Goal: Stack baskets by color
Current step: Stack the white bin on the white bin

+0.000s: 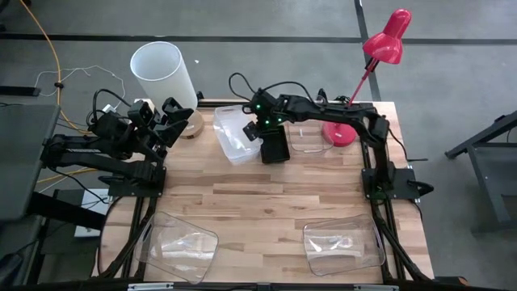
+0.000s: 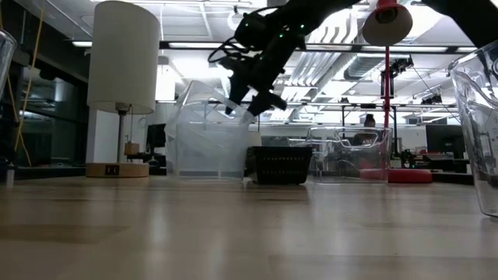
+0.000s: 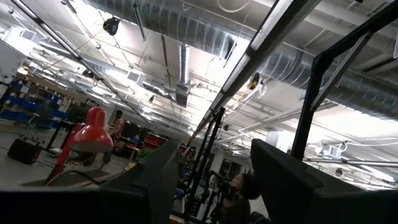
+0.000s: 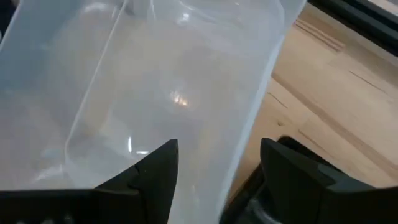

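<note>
1. From overhead, the right pincer (image 1: 253,132) reaches across the far side of the wooden table (image 1: 266,210) and hangs at the edge of a frosted white basket (image 1: 234,133), with a black perforated basket (image 1: 275,149) just beside it and a clear tub (image 1: 311,137) beyond that, next to the base of the red desk lamp (image 1: 367,61).
2. The right wrist view shows the pincer's state: its two dark fingers (image 4: 155,174) stand spread, one over the frosted basket's interior and the other outside its wall, straddling the rim without pinching it. The black basket's corner shows dimly below that outer finger.
3. The table-level view lines up the three far baskets in a row, frosted white (image 2: 206,148), black (image 2: 282,165) and clear (image 2: 350,155), all resting on the table, with the right arm coming down from above onto the frosted one.
4. The overhead view shows the two large clear tubs near the front edge, one at left (image 1: 184,245) and one at right (image 1: 343,245), well apart from each other and from the far group.
5. The left pincer (image 1: 174,113) waits raised at the table's far left corner, beside the white cylindrical lampshade (image 1: 164,74); its wrist view points up at ceiling ducts, its fingers (image 3: 155,180) apart and holding nothing.
6. A person (image 3: 239,196) shows in the room beyond, in the left wrist view.
</note>
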Tool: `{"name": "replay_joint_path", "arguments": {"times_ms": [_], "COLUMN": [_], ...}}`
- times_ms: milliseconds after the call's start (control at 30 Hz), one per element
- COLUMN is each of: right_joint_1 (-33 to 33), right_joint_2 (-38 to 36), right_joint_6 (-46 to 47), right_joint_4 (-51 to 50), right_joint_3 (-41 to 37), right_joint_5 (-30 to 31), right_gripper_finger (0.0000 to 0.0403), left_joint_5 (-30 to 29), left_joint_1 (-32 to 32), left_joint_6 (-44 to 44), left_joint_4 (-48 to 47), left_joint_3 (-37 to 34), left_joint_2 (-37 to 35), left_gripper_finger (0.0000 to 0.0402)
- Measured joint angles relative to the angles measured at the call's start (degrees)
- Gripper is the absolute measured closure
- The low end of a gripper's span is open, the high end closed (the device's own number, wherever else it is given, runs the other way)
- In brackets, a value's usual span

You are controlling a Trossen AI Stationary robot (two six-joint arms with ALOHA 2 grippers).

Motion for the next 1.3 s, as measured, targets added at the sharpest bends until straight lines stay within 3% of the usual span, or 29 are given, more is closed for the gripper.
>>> {"name": "replay_joint_path", "arguments": {"times_ms": [367,533,1067,1300], "right_joint_1": [-0.09,-0.09,0.09,0.06], "right_joint_2": [3.59,3.79,6.12,6.32], "right_joint_6": [1.63,3.23,6.16,5.85], "right_joint_4": [0.45,0.95,2.19,2.77], "right_joint_3": [2.03,2.01,1.88,1.88], "right_joint_5": [6.65,6.78,6.36,6.87], "right_gripper_finger": [0.0273,0.0309,0.0325,0.0392], "left_joint_5": [-0.18,-0.23,-0.11,0.04], "left_joint_1": [0.0,0.0,-0.02,-0.02], "left_joint_6": [-0.02,-0.02,-0.54,-0.63], "left_joint_4": [0.0,-0.02,-0.22,-0.21], "left_joint_3": [0.0,0.0,0.0,0.0], "left_joint_2": [0.0,0.0,0.0,0.0], "left_gripper_finger": [0.0216,0.0216,0.0216,0.0216]}}
